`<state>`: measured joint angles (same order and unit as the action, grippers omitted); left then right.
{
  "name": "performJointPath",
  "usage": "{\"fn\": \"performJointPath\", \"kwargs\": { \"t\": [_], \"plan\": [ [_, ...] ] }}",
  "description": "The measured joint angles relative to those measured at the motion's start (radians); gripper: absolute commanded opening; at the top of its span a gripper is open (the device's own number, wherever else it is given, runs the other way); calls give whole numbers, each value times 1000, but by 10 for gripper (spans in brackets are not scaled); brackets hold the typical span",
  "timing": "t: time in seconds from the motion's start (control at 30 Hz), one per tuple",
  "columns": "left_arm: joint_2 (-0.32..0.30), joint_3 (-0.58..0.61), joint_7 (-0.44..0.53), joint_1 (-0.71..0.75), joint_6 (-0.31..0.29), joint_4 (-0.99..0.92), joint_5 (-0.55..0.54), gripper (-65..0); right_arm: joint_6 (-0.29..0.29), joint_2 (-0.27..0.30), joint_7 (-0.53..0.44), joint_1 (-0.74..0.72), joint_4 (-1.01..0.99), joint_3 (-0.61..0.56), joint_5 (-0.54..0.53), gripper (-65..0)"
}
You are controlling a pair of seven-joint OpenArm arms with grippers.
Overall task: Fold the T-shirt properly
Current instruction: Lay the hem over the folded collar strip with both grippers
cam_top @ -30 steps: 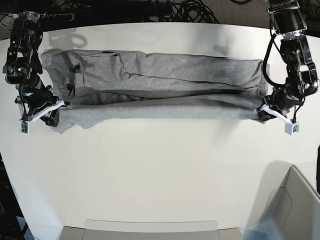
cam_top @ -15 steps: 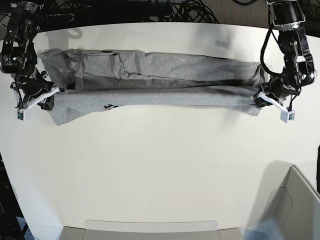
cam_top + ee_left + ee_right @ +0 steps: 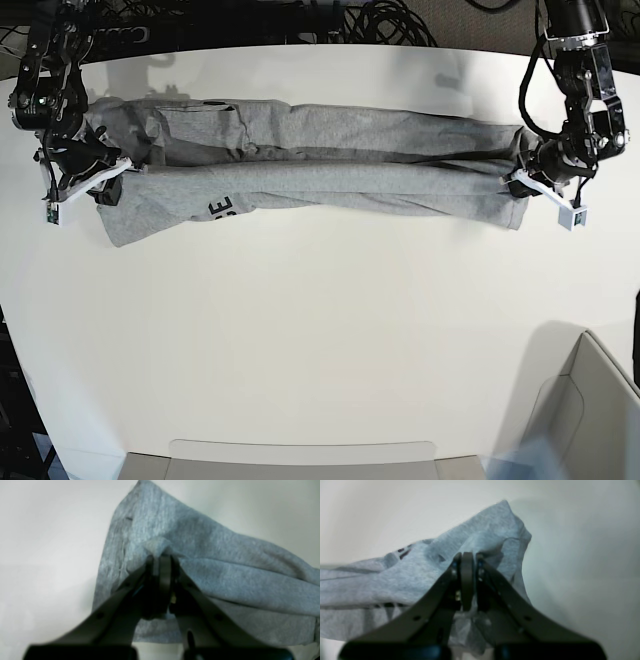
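Note:
The light-grey T-shirt (image 3: 320,170) lies as a long band across the far part of the white table, its near long edge lifted and stretched between both arms. Black lettering (image 3: 222,208) shows on the cloth in front of the lifted fold near the left end. My left gripper (image 3: 518,186) is shut on the cloth at the band's right end; in the left wrist view its jaws (image 3: 161,555) pinch a bunched edge of the T-shirt (image 3: 225,562). My right gripper (image 3: 118,170) is shut on the left end, the T-shirt (image 3: 420,575) gathered around the jaws (image 3: 467,555).
Black cables (image 3: 380,22) lie behind the table's far edge. A pale box (image 3: 585,420) stands at the near right corner, and a flat tray edge (image 3: 300,455) runs along the near side. White table surface (image 3: 320,320) spreads in front of the shirt.
Both grippers have carried the shirt's near edge away from the camera, over the far part. The fold has narrowed and the black lettering now shows on the cloth in front of it.

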<state>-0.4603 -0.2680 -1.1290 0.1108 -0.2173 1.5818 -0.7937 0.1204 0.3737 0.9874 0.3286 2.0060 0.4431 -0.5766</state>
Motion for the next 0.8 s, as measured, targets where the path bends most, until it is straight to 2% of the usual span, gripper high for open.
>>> {"fn": "performJointPath", "kwargs": {
  "t": [0.13, 0.23, 0.33, 0.53, 0.73, 0.8],
  "plan": [
    [0, 0, 0, -3, 0, 0, -1, -636, 0, -1, -4, 11, -1, -1, 0, -650],
    [0, 0, 1, -2, 0, 0, 0, -513, 0, -36, 1, 21, -2, 0, 0, -650],
    [-2, -1, 7, 15, 2, 2, -1, -426, 0, -53, 1, 35, -2, 0, 0, -592],
    [-3, -6, 7, 46, 10, 93, 0, -415, 4, -54, 1, 68, -3, 1, 4, -467],
    [8, -109, 1, 93, 12, 230, -4, -400, 4, -54, 0, 68, -3, 1, 3, -415],
    [9, -127, 33, 108, 13, 277, 0, -384, 4, -53, 0, 68, -3, 1, 3, -407]
  ]
}}
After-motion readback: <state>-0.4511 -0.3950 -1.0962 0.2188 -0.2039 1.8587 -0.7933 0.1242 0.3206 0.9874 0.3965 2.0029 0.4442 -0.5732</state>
